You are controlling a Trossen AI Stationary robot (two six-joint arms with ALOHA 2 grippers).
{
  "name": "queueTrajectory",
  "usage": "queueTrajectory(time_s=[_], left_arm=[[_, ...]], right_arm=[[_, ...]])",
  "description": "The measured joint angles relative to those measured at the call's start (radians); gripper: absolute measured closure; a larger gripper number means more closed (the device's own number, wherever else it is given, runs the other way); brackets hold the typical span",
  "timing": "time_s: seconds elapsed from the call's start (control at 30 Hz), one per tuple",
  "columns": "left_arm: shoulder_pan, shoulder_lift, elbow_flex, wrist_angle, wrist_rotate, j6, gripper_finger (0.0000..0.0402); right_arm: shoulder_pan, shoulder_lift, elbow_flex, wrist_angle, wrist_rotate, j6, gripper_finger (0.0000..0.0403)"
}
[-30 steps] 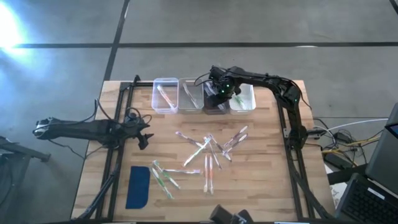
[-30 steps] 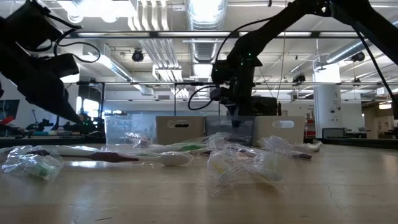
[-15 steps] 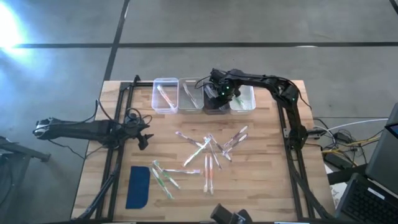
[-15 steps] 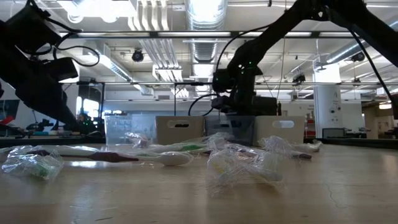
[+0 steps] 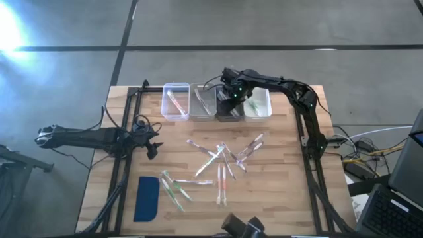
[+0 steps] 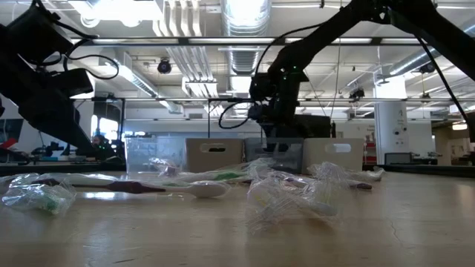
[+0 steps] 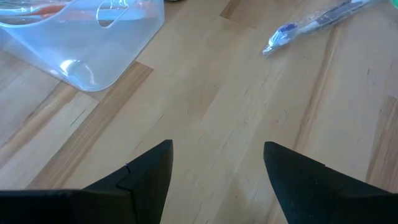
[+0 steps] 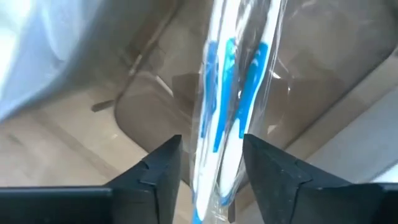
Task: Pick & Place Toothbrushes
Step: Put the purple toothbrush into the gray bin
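Wrapped blue toothbrushes lie between the parted fingers of the right end effector [image 8: 208, 168], in the dark bin [image 5: 228, 109] at 12 o'clock on the desk [image 5: 277, 192]; whether any is gripped I cannot tell. More toothbrushes [image 5: 221, 162] lie scattered mid-desk. The left end effector [image 7: 214, 168] hangs open at 9 o'clock, empty.

Thin, pale toothbrushes [image 5: 221, 160] in clear wrappers lie scattered and crisscrossed on the worktop, some with pink or green accents. A smaller cluster [image 5: 173, 188] lies close by, nearer the front edge. Blue-and-white wrapped toothbrushes lie slanting in a grey bin, between the right gripper's fingers.
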Motion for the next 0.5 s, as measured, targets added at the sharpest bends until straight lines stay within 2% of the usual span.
queueTrajectory(time_s=[0.23, 0.5], left_arm=[[0.0, 0.0, 0.0, 0.0, 0.0, 0.0, 0.0145], [0.0, 0.0, 0.0, 0.0, 0.0, 0.0, 0.0145]], right_arm=[[-0.007, -0.005, 0.1, -0.074, 0.077, -0.037, 0.0207], [-0.02, -0.006, 0.228, -0.141, 0.108, -0.043, 0.0221]])
